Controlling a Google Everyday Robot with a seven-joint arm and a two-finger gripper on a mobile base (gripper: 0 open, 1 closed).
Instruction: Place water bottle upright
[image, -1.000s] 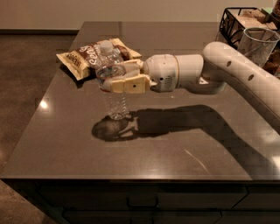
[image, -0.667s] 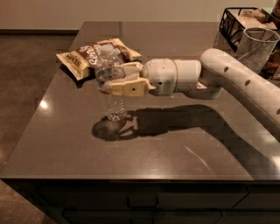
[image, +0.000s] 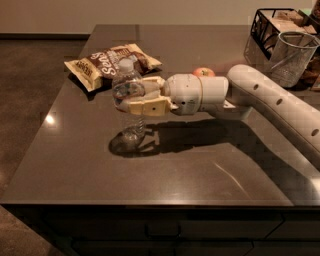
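Note:
The water bottle (image: 130, 97) is a small clear ribbed plastic bottle with a white cap. It stands upright on the dark table (image: 200, 165), left of centre, its base on the surface. My gripper (image: 134, 99) reaches in from the right on a white arm. Its cream fingers (image: 150, 106) are opening around the bottle's middle, covering the label band.
A brown snack bag (image: 107, 62) lies behind the bottle at the back left. A red apple (image: 203, 72) sits behind my wrist. A black wire basket (image: 272, 27) and a mesh cup (image: 294, 57) stand at the back right. The table's left edge is near the bottle.
The bottle and my gripper have moved down a little. The bottle stays upright with the fingers still around it.

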